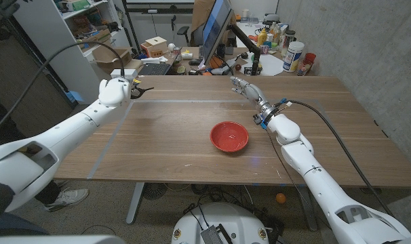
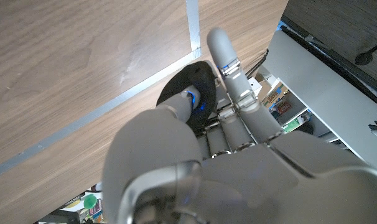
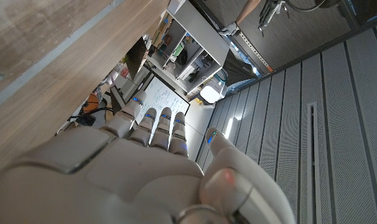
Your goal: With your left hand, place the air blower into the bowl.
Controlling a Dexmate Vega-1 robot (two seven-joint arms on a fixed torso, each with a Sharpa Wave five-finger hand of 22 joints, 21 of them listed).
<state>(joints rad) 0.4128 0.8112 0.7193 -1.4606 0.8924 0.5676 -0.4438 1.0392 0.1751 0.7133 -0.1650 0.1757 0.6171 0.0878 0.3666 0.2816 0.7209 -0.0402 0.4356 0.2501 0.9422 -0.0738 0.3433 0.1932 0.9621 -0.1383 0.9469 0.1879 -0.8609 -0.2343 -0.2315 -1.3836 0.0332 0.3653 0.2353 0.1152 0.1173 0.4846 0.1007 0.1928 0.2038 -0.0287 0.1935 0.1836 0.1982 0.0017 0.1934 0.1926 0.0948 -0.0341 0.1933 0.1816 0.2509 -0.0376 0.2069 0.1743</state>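
Now, starting over on the left, we've got our left robot hand (image 1: 114, 91) up near the far left part of the desk (image 1: 165, 146), close to the pale tape line (image 1: 192, 102) that runs across the wood, and it's gripping the air blower (image 1: 139, 89), whose dark body and thin nozzle poke out toward the middle. From the left wrist view we see the black rounded bulb (image 2: 187, 93) tucked in the curl of the fingers (image 2: 229, 62), one finger reaching long past it, so the hold reads as a wrap around the bulb, which we'd judge keeps the squashy thing from slipping on the carry. The blower is clear of the wood, not just skimming it. The left arm (image 1: 56, 132) stretches long and low from the near corner, wrist pointing at the far edge. Moving across, the red bowl (image 1: 229, 136) sits in the middle, open side up, well apart from the blower, so the carry over to it is still ahead of us. On the right, our right robot hand (image 1: 246, 87) hangs near the far edge beyond the bowl, fingers spread and holding nothing, kept out of the path, we'd say, with its arm (image 1: 300, 152) angling up from the near right corner.
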